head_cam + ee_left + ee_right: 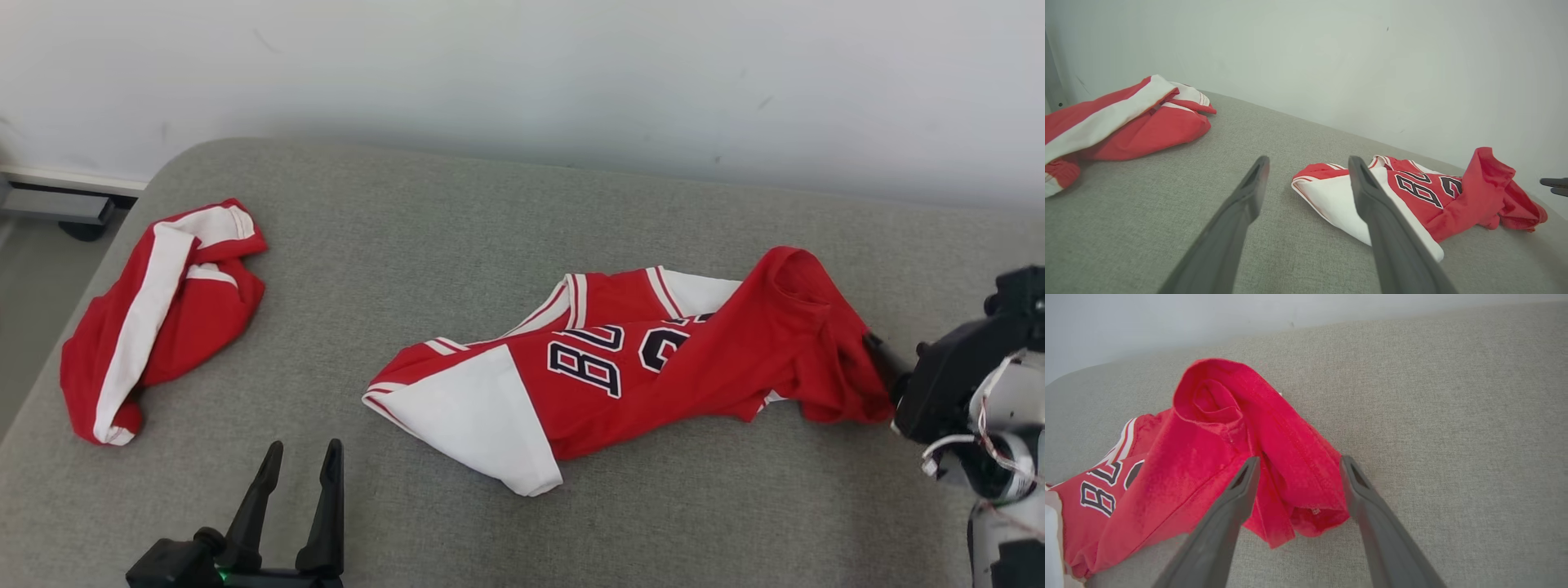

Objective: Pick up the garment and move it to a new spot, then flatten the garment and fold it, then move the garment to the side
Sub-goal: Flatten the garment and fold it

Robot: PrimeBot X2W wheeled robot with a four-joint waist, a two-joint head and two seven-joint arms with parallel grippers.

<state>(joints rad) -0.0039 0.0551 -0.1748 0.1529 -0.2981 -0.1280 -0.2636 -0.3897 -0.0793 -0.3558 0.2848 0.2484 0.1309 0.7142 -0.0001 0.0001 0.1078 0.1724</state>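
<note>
Grey cushion point(490, 229), floppy-looking light jersey point(588, 367); we'd pinch its bunched red hem. Jaws apart on left gripper point(304, 447) and right gripper point(1298, 469).

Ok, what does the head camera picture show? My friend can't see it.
A crumpled red-and-white jersey lies in the middle of a grey cushion, with the right pincer at its right end. Another red-and-white cloth sits bunched at the left, and the open left pincer is at the bottom left.
</note>
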